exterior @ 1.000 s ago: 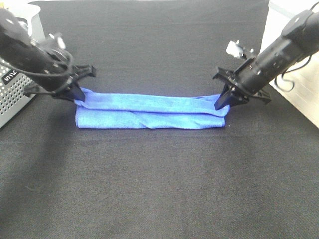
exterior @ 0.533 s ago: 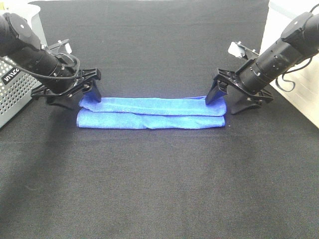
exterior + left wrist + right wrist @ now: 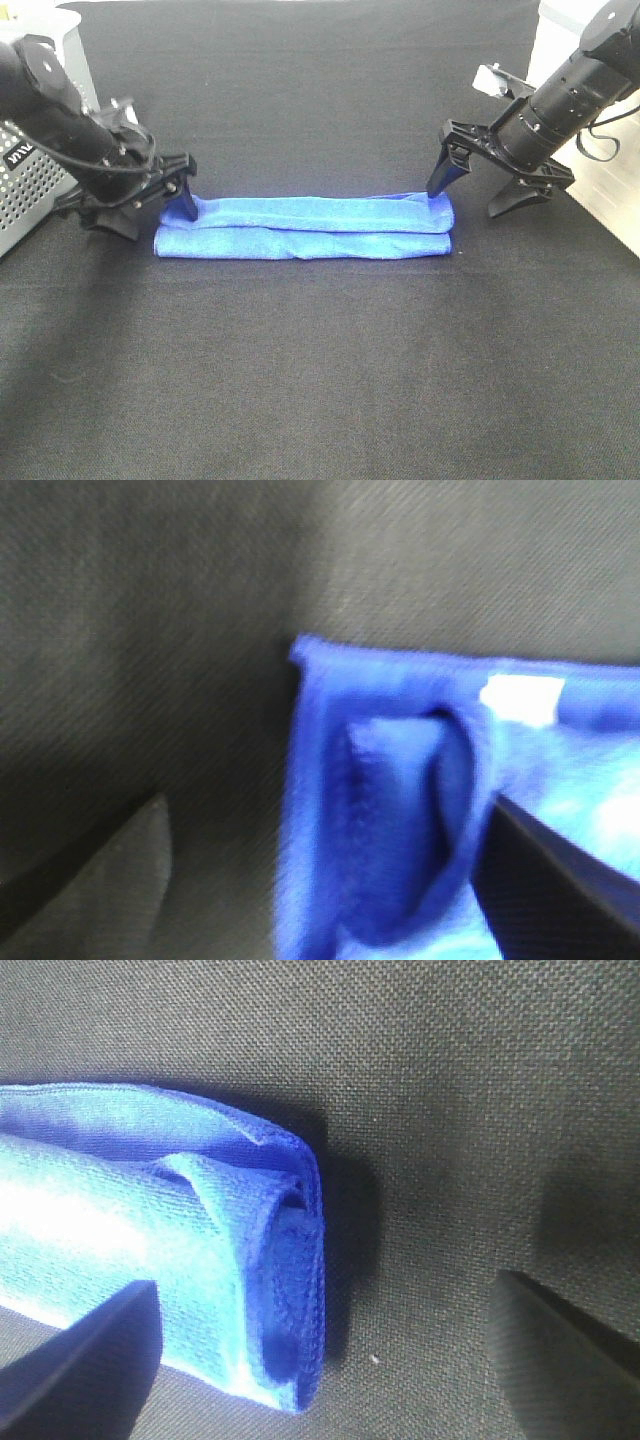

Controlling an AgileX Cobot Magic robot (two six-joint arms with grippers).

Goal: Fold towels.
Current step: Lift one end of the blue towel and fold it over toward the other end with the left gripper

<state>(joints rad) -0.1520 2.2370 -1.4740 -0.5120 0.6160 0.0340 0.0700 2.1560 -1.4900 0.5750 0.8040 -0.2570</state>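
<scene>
1. Two grippers are now seen spread wide with nothing held: the ends pinched a second ago have been released by the left gripper point(image 3: 157, 213) and right gripper point(image 3: 470, 198).
2. The towel point(image 3: 300, 228) is left folded as a long strip, mid-frame, on the black table point(image 3: 320, 380).
3. The right gripper has been lifted toward the upper right, with one fingertip point(image 3: 437, 190) kept at the strip's right end.
4. The left gripper has been lowered slightly, near the grey basket point(image 3: 20, 190).

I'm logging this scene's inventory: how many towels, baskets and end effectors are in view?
Towel: 1
Basket: 1
End effectors: 2, left end effector and right end effector
Total: 4
</scene>
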